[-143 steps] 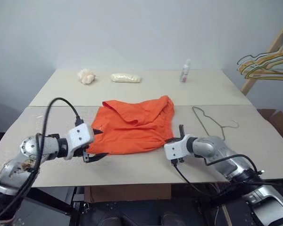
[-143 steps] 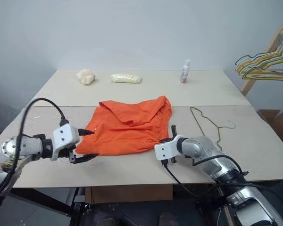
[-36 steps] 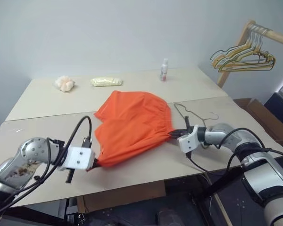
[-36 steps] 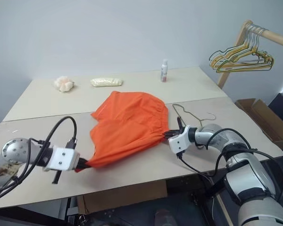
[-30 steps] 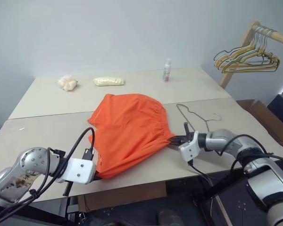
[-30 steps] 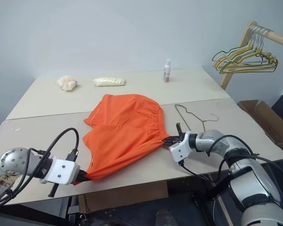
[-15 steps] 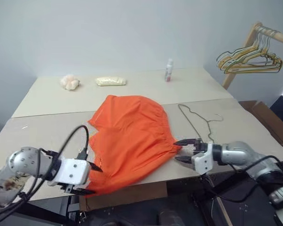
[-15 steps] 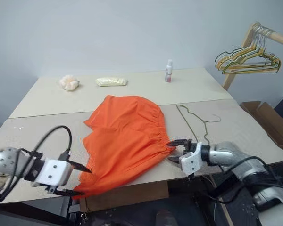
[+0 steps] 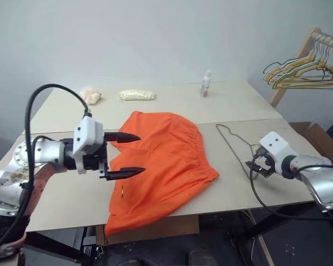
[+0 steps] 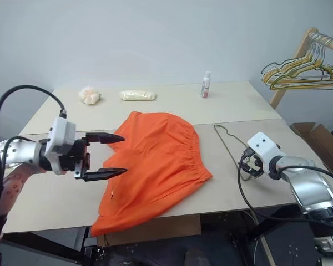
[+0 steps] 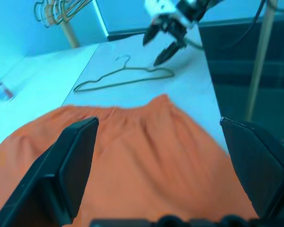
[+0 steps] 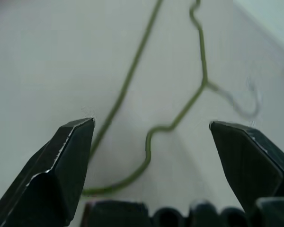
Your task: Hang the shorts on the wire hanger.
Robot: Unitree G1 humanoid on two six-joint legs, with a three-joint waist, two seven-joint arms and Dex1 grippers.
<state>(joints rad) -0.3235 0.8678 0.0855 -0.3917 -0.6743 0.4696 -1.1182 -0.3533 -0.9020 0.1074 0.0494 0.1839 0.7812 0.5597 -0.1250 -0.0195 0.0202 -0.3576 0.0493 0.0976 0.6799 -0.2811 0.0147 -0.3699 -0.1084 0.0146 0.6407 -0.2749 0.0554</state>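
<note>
Fingers spread wide and holding nothing, the left gripper [image 9: 126,154] hovers above the left part of the table [image 9: 61,188], just beside the shorts [image 9: 164,166]. Those lie flat mid-table, one corner hanging over the front edge. Beyond them the wire hanger [image 9: 233,145] rests toward the right edge. Over its near end the right gripper [image 9: 254,168] hangs wide open, empty.
</note>
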